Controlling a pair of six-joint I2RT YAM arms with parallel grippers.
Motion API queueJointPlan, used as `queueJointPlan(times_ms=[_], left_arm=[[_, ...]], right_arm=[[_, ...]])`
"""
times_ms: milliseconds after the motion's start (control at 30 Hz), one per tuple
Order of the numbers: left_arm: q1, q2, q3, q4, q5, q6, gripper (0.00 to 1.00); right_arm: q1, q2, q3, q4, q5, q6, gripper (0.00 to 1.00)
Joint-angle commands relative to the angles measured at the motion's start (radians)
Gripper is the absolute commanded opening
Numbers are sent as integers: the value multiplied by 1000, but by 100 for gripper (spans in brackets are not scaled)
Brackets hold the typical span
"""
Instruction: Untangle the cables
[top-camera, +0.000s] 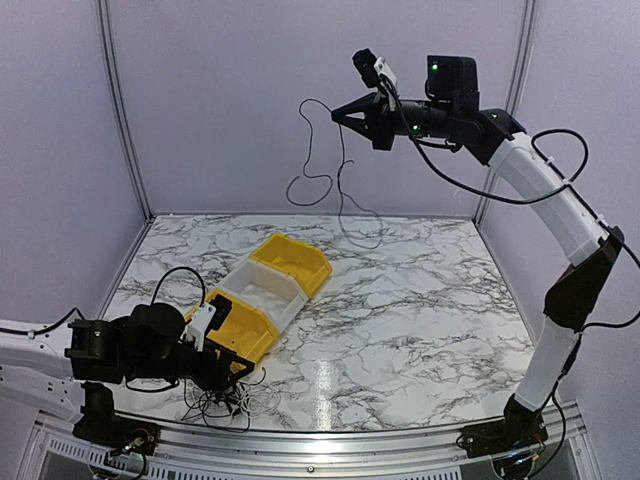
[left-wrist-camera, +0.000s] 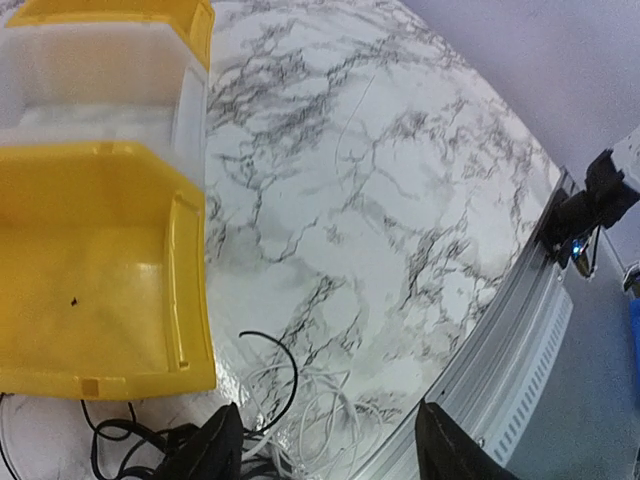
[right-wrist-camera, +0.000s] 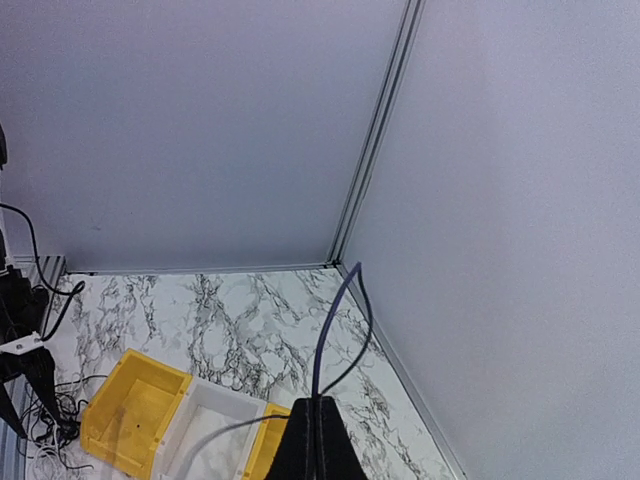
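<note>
Marble-patterned white tabletop (top-camera: 420, 320) holds the loose tangle of thin black and white cables (top-camera: 215, 405) near-left, at my spread left gripper (left-wrist-camera: 330, 455); I'd pin it there while the right gripper (top-camera: 338, 113), pinching one thin black strand (top-camera: 342, 170) high, carries it, already free of the tangle.

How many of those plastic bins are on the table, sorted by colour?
Yellow: 2, the far yellow bin and the near yellow bin
White: 1, the white bin between them
Total: 3
</note>
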Motion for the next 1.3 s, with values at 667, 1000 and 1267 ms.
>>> queueJointPlan(times_ms=[667, 1000, 1267], left_arm=[[-6, -292, 35, -96, -253, -144, 63], [-6, -325, 27, -132, -286, -178, 63], [-6, -347, 26, -153, -302, -187, 63]], right_arm=[[20, 273, 74, 270, -4, 224, 0], [67, 308, 101, 307, -3, 249, 0], [74, 384, 136, 343, 12, 302, 0]])
